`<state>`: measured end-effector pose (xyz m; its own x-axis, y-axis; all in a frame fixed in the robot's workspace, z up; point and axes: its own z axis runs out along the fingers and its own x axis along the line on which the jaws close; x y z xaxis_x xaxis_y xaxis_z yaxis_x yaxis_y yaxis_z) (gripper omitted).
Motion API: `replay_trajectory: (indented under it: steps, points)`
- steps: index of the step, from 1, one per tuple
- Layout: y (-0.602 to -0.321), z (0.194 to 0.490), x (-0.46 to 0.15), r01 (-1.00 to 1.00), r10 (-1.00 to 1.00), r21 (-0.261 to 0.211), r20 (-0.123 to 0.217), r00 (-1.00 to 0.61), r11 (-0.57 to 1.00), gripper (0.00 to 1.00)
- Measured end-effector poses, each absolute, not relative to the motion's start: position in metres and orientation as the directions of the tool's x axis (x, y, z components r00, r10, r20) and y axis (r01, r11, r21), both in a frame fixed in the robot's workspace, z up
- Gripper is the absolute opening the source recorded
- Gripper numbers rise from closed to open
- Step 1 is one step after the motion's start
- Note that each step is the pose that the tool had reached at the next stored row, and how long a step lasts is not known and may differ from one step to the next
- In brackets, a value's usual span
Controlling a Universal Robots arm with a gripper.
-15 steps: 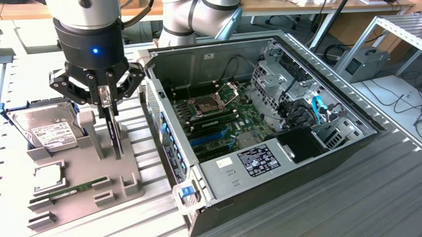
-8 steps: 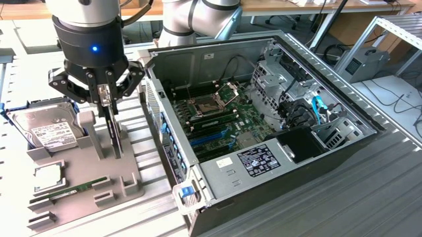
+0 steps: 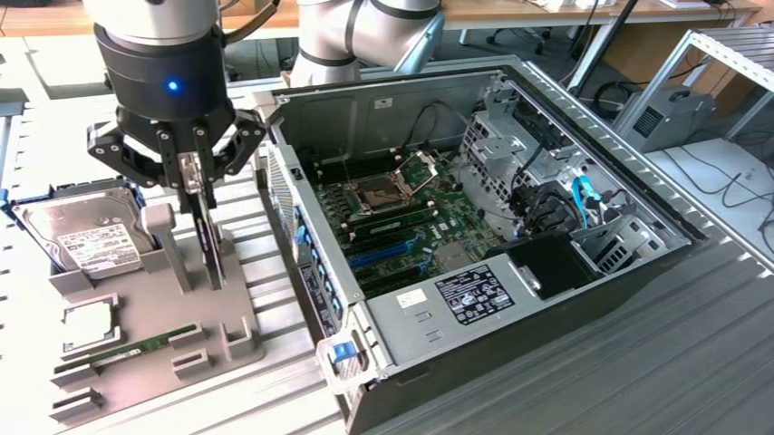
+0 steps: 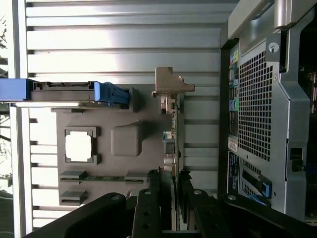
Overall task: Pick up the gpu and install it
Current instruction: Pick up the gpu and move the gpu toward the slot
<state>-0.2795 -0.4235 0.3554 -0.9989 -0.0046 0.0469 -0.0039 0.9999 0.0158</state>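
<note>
Directly below the claw [image 3: 198, 195], the gpu [image 3: 214, 249] hangs on edge above the grey fixture [image 3: 236, 313]. Its long axis runs along the gap between the jaws, which appear clamped against both faces. Beside the claw lies the open computer case [image 3: 362, 313].
</note>
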Motion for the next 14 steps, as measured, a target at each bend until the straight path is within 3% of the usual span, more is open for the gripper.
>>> replay_trajectory:
  steps: [14]
  points:
    - [-0.4235,0.3625,-0.2795,-0.004,-0.005,0.016,0.047,-0.999,1.000,0.27]
